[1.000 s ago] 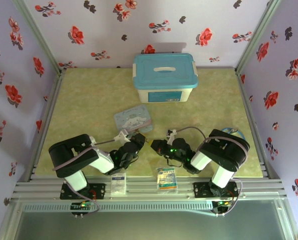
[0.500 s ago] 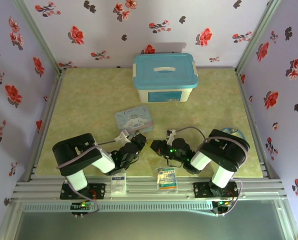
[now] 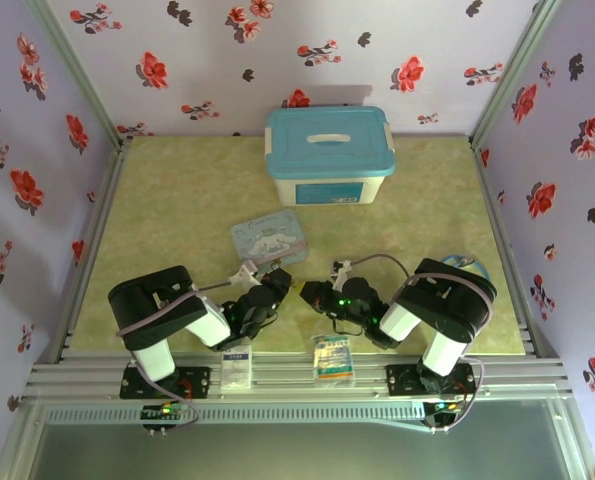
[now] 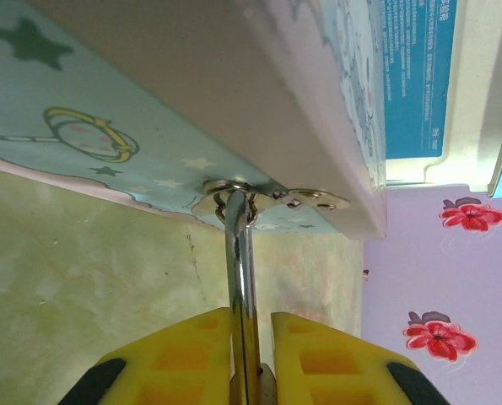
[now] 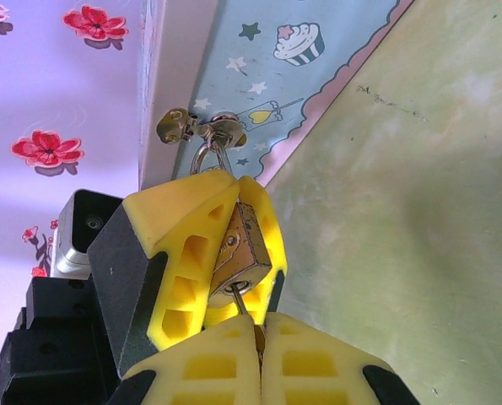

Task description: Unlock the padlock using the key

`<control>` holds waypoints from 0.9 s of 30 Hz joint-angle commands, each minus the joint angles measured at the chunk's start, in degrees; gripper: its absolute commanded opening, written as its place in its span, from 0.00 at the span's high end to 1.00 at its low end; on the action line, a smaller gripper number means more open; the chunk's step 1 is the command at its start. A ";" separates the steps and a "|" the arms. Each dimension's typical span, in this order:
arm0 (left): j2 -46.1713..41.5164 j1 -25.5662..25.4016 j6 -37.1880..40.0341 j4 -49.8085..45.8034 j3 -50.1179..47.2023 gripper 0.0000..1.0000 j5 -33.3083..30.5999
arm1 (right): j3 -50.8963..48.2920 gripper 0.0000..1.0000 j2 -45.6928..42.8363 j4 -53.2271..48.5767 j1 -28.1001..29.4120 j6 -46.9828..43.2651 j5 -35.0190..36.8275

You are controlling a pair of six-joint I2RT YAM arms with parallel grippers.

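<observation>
The brass padlock sits between the yellow fingers of my left gripper, which is shut on it. Its silver shackle runs up through the metal hasp on the cartoon tin. The thin key is in the keyhole on the padlock's underside. My right gripper is shut on the key's head, right below the padlock. In the top view the two grippers meet tip to tip just in front of the tin, with my right gripper on the right.
A white box with a blue lid stands at the back centre. Two flat printed packets lie on the front rail. A blue round object shows behind the right arm. Flowered walls close in three sides.
My left elbow has shifted slightly to the right. Both grips are unchanged.
</observation>
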 commanded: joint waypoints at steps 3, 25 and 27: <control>-0.41 -1.34 -0.93 3.37 3.52 1.00 3.56 | 1.60 1.00 -1.83 6.42 1.81 1.17 7.95; 3.74 -2.84 -6.84 6.22 5.36 1.00 2.54 | 8.96 1.00 4.93 6.41 9.43 3.67 21.91; 3.81 -2.94 -6.63 6.32 5.56 1.00 2.89 | 10.40 1.00 6.71 6.42 9.64 4.13 19.53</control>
